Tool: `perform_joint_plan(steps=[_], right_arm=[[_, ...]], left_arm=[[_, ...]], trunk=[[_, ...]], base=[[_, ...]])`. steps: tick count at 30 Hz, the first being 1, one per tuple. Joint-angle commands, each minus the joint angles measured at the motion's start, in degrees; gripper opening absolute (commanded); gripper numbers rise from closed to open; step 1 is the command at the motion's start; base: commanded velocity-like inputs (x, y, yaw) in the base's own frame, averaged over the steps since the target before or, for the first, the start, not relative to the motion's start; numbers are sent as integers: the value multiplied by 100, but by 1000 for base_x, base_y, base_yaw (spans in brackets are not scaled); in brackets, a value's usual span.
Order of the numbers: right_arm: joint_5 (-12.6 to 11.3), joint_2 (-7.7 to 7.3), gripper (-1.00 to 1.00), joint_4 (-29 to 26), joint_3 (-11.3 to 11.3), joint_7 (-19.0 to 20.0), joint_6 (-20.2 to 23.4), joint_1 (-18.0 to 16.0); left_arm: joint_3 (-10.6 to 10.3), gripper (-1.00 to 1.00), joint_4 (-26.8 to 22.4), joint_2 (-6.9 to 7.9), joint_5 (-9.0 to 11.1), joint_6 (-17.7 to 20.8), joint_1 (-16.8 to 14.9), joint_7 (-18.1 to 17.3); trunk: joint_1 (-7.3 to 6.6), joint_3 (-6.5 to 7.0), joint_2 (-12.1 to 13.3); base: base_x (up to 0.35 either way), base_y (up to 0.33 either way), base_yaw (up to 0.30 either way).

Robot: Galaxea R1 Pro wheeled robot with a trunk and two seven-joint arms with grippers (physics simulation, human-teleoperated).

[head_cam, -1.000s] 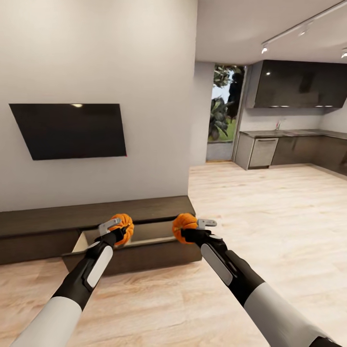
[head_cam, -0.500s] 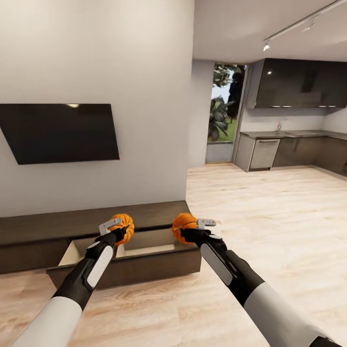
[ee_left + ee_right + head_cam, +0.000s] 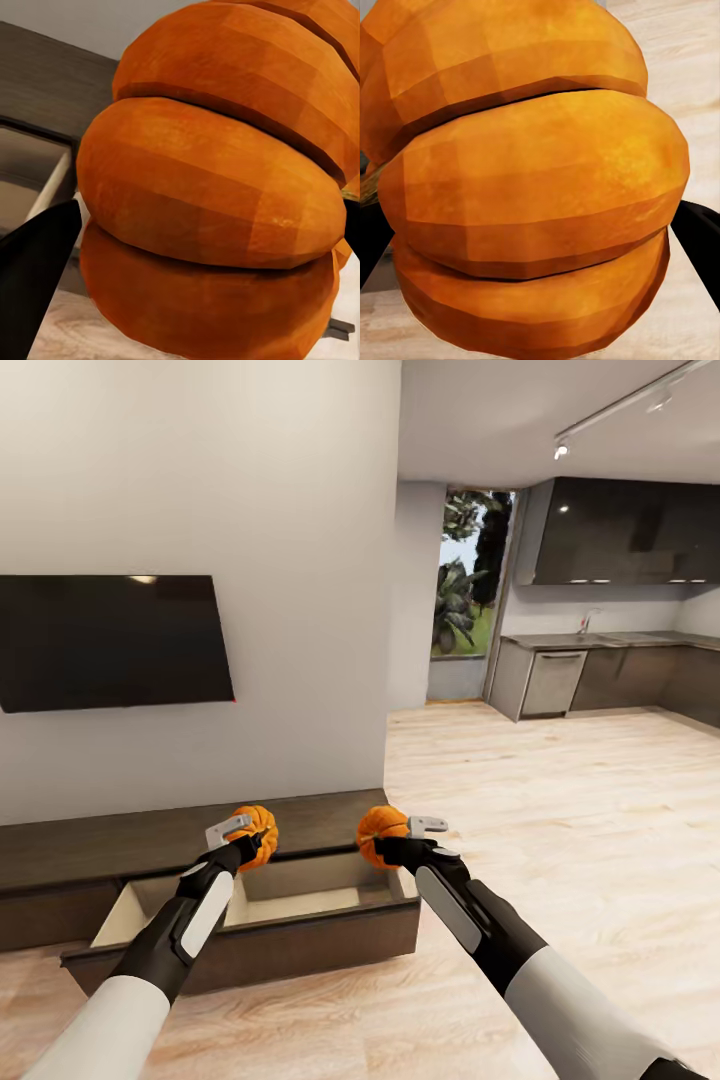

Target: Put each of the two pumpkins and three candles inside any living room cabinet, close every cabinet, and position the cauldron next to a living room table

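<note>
1. You had the left gripper [image 3: 243,838] clamped on one pumpkin [image 3: 256,833], and the right gripper [image 3: 397,840] clamped on the other pumpkin [image 3: 378,834]; in each wrist view the orange ribs sat squeezed between dark fingers.
2. The cabinet [image 3: 150,840] lay low against the wall under the black TV [image 3: 105,640], with one drawer [image 3: 300,935] pulled out and its pale inside showing.
3. Both pumpkins hung above the drawer's back part, the left one over its middle, the right one near its right end wall.
4. To do this step well, you needed to bring each pumpkin lower into the pale cavity before letting go, so it would not bounce out or roll.
5. You would have been wise to shift the right pumpkin inward, away from the end wall.
6. Releasing one side at a time looked safer.
7. The drawer remained to be shut afterwards.
</note>
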Motion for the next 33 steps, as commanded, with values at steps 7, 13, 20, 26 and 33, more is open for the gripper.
perform_joint_plan(steps=[7, 13, 20, 26, 33], right_arm=[[-41, -1, -100, -5, 14, -64, 301, -13], [-48, 70, -100, 0, 6, -64, 661, -13], [-57, 340, -100, -4, 1, -109, 1397, -20], [-83, 496, -100, 0, -4, -157, 1635, -22], [-113, 523, -100, 20, -4, -334, 1657, -126]], left_arm=[[-28, -100, -2, 8, 52, 21, -5, 44], [-24, -100, -19, 8, 85, 620, -3, 68], [26, -100, -66, 21, 107, 1072, 1, 74], [41, -100, -15, 25, 244, 1344, 1, 80], [43, -100, 20, 42, 438, 1851, -45, 117]], trunk=[[5, -9, -9], [5, -9, -9], [5, -9, -9], [5, -9, -9], [5, -9, -9]], base=[[341, -97, 0], [323, -90, 0], [138, -15, 0], [8, -1, 0], [0, 0, 0]])
